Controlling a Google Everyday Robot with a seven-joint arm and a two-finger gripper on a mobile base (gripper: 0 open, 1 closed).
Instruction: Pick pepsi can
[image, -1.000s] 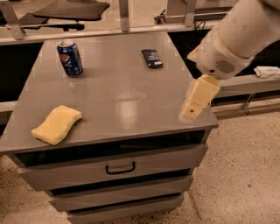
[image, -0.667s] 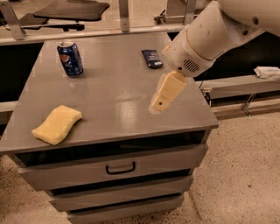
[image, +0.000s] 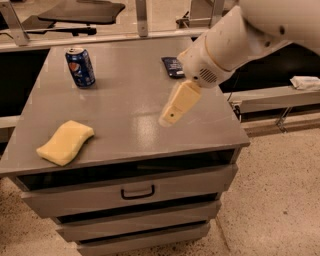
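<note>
At the front, the gray cabinet (image: 125, 100) had drawers, and the top drawer had a dark handle (image: 137, 192). On the near left of the top lay a soft yellow sponge (image: 65, 142). A bit farther back, near the middle of the top, the gripper (image: 170, 116) hung well above the bare gray surface, tilted down and to the left. It could not be told if the gripper was open or closed, and nothing could be seen in it. The big white arm (image: 235, 40) came in from the upper right. At the far left corner stood the pepsi can (image: 80, 67), upright and well apart from the gripper. A flat dark packet (image: 173, 66) lay at the back, partly hidden by the arm. The can looked easy to tip, so a sideways bump from a low gripper could knock it over or push it off the back edge. The arm might also drag the packet as it swung across. A second before, the gripper was out near the right edge; it had since moved left toward the can, while the can, sponge and packet stayed put.
</note>
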